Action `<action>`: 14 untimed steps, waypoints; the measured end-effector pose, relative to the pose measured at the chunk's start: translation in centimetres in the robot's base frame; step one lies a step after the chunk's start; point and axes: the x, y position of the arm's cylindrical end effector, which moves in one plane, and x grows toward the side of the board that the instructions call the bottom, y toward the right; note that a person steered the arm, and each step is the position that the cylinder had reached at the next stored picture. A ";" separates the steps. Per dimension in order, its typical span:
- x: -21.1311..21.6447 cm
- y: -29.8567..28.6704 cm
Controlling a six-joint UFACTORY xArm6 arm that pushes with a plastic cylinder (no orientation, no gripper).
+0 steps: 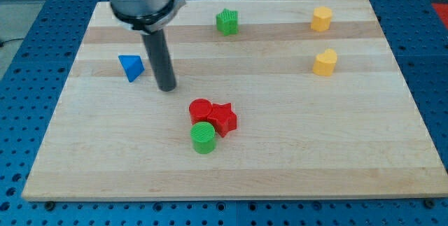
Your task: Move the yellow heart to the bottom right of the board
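Note:
The yellow heart (325, 62) lies at the view's right, in the upper half of the wooden board (336, 156). A second yellow block, a hexagon (322, 18), lies just above it near the top edge. My tip (166, 88) rests on the board at the left of centre, far to the left of the yellow heart. The tip stands just right of the blue triangle (131, 67) and touches no block.
A red round block (201, 110), a red star (223, 118) and a green cylinder (204, 137) cluster together near the board's middle, below and right of my tip. A green star (227, 22) lies near the top edge.

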 end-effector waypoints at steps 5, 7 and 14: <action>-5.1 9.8; -6.8 18.0; -4.0 27.3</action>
